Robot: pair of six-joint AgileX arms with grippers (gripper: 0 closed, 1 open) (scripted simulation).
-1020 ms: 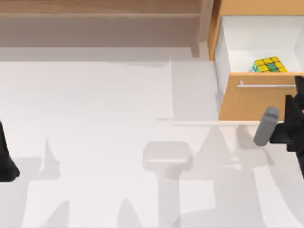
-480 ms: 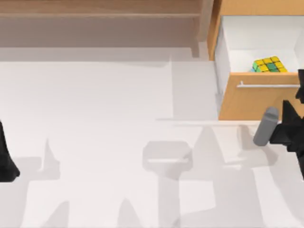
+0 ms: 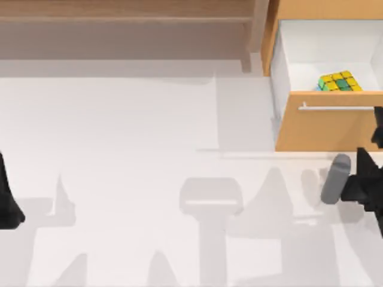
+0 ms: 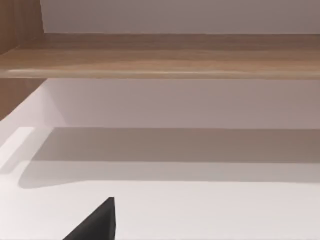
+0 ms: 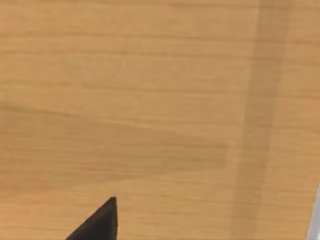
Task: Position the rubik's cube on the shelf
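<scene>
The right claw (image 3: 378,134) sits at the table's right edge, just in front of the drawer front (image 3: 329,128), and most of it is cut off by the frame; whether its fingers are released or clenched cannot be told. Behind it, toward the camera's near side, the dark wrist and a grey cylinder (image 3: 335,171) of the arm hang over the white table (image 3: 131,149). Straight ahead of the claw, the right wrist view shows orange-tan wood grain close up, with a dark fingertip (image 5: 97,222) in the corner. Just beyond the claw, past the drawer front and its metal bar handle (image 3: 338,108), the drawer stands open, and the cube (image 3: 339,82) lies inside on the white floor, close against the inner side of the front panel. Farther off, to the claw's left across the back of the table, the shelf (image 3: 125,18) runs long and bare, ending in an upright side panel beside the cabinet. The left arm (image 3: 7,197) is parked at the table's far left edge, well apart from the claw; its wrist view looks at the shelf board (image 4: 160,57), and its finger state cannot be told.
</scene>
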